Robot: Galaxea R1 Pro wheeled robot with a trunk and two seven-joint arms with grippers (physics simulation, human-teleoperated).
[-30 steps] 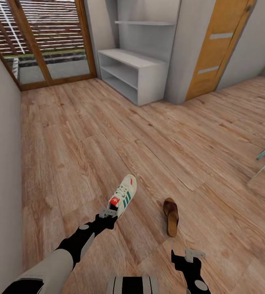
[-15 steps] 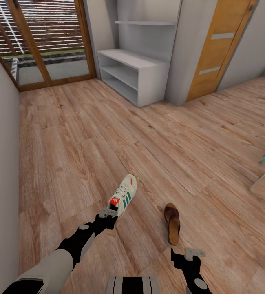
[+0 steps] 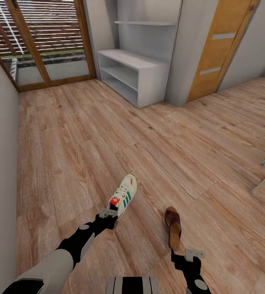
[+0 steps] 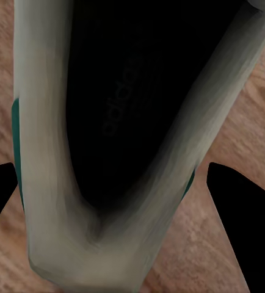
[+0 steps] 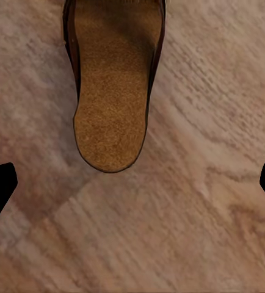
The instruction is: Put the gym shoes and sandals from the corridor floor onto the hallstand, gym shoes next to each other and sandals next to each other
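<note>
Corridor floor [image 3: 87, 139] — left gripper [image 3: 107, 214] grips gym shoe [image 3: 123, 196] heel.

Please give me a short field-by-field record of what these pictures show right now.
gym shoe: held at its heel end by the left gripper, toe pointing away from the robot
sandal: flat on the corridor floor, heel end nearest the right gripper
right gripper: open, just short of the sandal's heel, not touching it
hallstand: far across the floor, against the far wall, no shoes on it
doors: glass door to the hallstand's left, orange door to its right
</note>
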